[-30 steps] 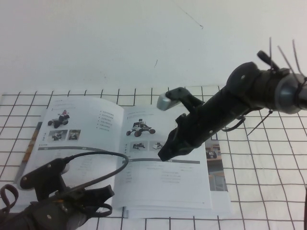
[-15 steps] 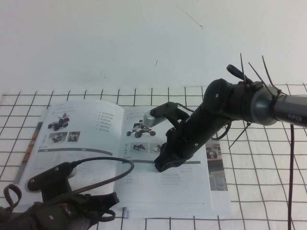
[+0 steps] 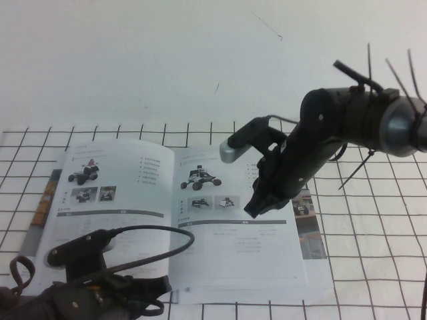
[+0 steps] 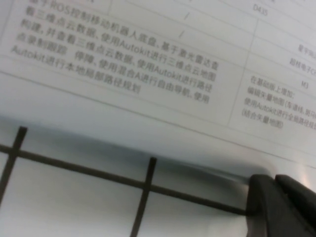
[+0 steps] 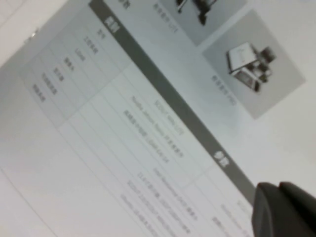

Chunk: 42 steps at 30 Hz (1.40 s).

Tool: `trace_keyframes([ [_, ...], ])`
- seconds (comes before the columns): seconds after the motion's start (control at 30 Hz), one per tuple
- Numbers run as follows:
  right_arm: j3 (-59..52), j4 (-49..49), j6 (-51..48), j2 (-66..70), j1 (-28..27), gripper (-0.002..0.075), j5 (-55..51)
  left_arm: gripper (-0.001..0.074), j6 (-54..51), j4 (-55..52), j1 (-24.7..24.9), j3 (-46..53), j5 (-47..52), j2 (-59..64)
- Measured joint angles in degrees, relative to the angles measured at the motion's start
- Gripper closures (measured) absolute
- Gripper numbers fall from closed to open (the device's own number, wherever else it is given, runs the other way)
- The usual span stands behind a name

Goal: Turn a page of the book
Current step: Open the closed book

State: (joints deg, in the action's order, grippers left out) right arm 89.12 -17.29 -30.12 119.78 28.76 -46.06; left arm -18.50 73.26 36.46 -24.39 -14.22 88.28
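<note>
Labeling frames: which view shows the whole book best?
High view: the book lies open, both pages visible, right gripper above it, left gripper at its near edge. Left wrist: a text strip and some of the gridded table. Right wrist: part of one table page.

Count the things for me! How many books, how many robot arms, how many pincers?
Books: 1, the book, lying open on the gridded table.
Robot arms: 2, one at the left near corner, one at the right, over the book.
Pincers: 2, left pincer by the book's near edge, right pincer above the right-hand page.
Total: 5
</note>
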Motion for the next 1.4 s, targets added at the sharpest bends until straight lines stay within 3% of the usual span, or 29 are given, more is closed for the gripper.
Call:
trace_keyframes([
  [0.2,0.0,6.0,1.8,-5.1,0.0,0.0725,-0.7,0.0737,0.0,-6.1,0.0,0.0,-0.9,-2.0],
  [0.7,0.0,10.0,6.5,-6.9,0.0,0.0725,-3.8,0.0737,-1.3,-15.6,0.0,0.0,-6.5,-21.3],
  [0.9,0.0,10.1,7.2,-6.9,0.0,0.0725,-4.2,0.0737,-6.0,-16.0,0.0,0.0,-6.3,-25.6],
  [1.4,0.0,10.1,7.3,-6.9,0.0,0.0726,-2.9,0.0737,-6.4,-16.0,0.0,0.0,-9.5,-27.0],
])
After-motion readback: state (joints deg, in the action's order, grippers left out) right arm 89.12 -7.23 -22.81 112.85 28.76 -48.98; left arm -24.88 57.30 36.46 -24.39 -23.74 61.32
